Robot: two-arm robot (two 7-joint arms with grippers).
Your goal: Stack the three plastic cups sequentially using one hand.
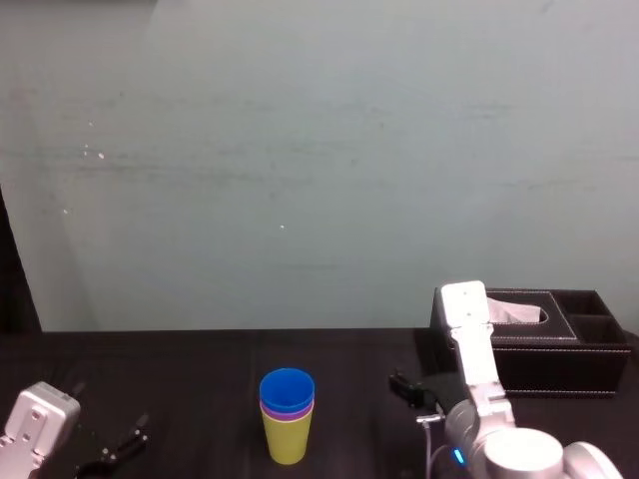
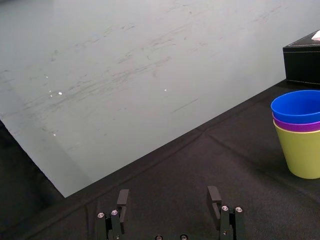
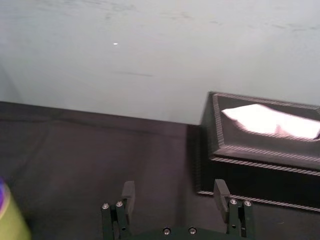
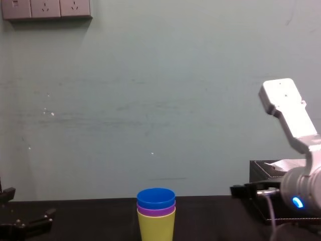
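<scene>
The three cups (image 1: pixel 287 417) sit nested on the table (image 1: pixel 170 399) to the left of the right claw (image 3: pixel 174 192), which gapes wide and empty beside the tissue box (image 3: pixel 260 160), so it should back off level without nudging them, while the left claw (image 2: pixel 170 200) sits parked with its fingers apart.

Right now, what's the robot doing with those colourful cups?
Nothing is being held. The cups sit nested on the black table: yellow-green cup at the bottom, purple cup in the middle, blue cup on top. The right gripper is open and empty near the tissue box, apart from the stack. The left gripper sits open on the other side.
</scene>
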